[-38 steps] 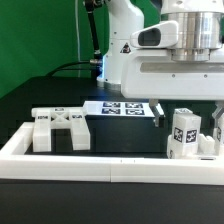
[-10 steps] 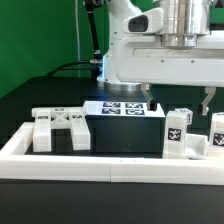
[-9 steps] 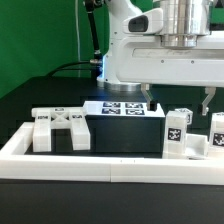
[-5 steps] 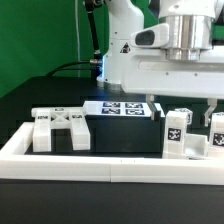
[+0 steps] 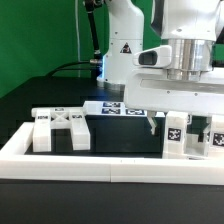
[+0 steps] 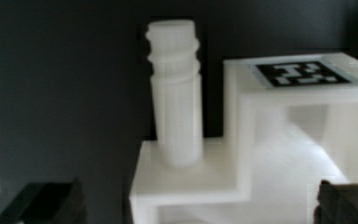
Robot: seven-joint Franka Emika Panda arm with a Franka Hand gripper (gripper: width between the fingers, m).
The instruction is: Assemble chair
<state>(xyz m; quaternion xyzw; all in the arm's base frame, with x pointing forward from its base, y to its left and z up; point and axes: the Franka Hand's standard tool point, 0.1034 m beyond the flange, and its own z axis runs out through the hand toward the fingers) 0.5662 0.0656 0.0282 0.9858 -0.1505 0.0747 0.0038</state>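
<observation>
1. Nearest in the exterior view, the long white border rail (image 5: 110, 168) runs across the front of the black table (image 5: 125, 142) and turns back along the exterior view's left.
2. Just behind the rail, on the exterior view's left, the chair's back piece (image 5: 60, 128) lies flat on the table. It is a chunky white part with cross-shaped ribs.
3. On the exterior view's right, also close behind the rail, a tagged block (image 5: 177, 135) stands upright with its black-and-white tag facing the camera. A second block (image 5: 217, 140) stands just beside it, partly cut off by the frame edge. Both are well apart from the back piece.
4. The gripper (image 5: 180, 125) hangs low over these right-hand blocks, its jaws spread wide and grasping nothing.
5. In the wrist view the gripper (image 6: 194, 200) shows its dark fingertips (image 6: 43, 200) far apart, one on either side of a stepped part (image 6: 300, 120) of the chair, with a gap on each side.
6. That stepped part is white, carries a tag on its top face, and has a ridged post (image 6: 172, 90) standing upright on its lower step. Which of the right-hand blocks it is, I cannot tell.
7. Farther back, the marker board (image 5: 108, 107) lies flat on the table.
8. Behind it rises the white arm (image 5: 125, 45), with a green backdrop (image 5: 40, 40) on the exterior view's left.
</observation>
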